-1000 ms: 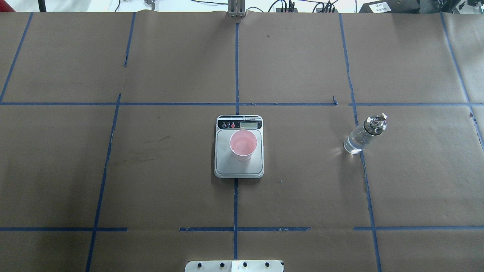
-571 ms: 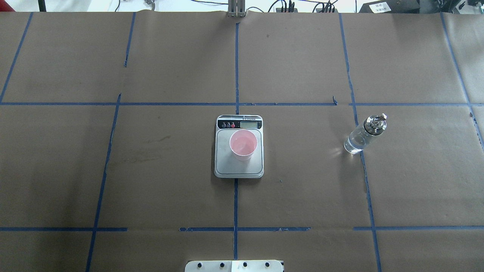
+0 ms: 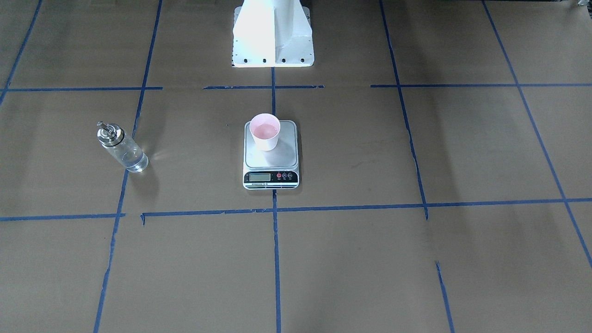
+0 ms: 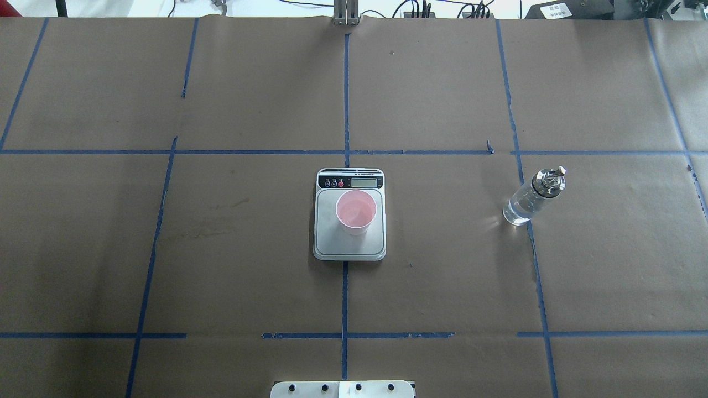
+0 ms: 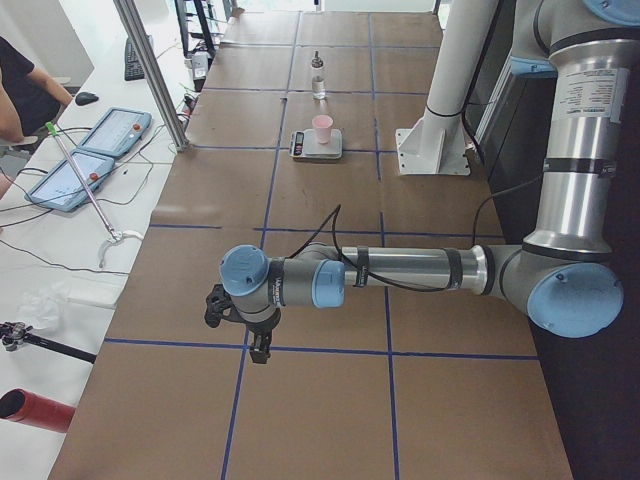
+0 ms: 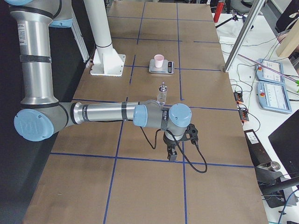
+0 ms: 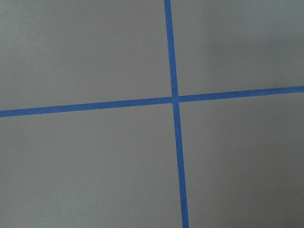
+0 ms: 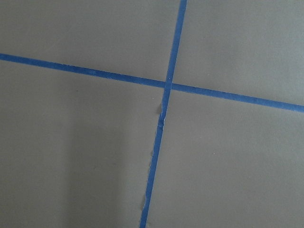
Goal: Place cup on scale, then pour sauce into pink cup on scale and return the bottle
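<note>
We see the pink cup (image 4: 355, 211) standing upright on the silver platform of the scale (image 4: 349, 247), which sits in the middle of the paper-covered counter (image 4: 249, 265) over a blue tape line (image 4: 344, 298), its black display strip turned away from the robot's base (image 3: 273, 37). We cannot tell from these views whether anything is in the cup. The bottle (image 4: 530, 199) stands upright on the counter at the robot's right, well apart from the scale and touching neither arm, with its foot on another strip of tape; clear sauce (image 4: 516, 214) shows through the lower part of the glass, and the metal spout is on top. Both arms reach low over the ends of the counter, far from the scale. The left fingers (image 5: 260, 348) point down above a tape line at the counter's left end, and the right fingers (image 6: 171, 153) do the same at the right end; only the side views show them, so we cannot tell whether they are open or closed. Each wrist camera looks down on bare brown paper with a cross of tape. A person's arm (image 5: 18, 95) shows at a side desk past the counter's edge.
</note>
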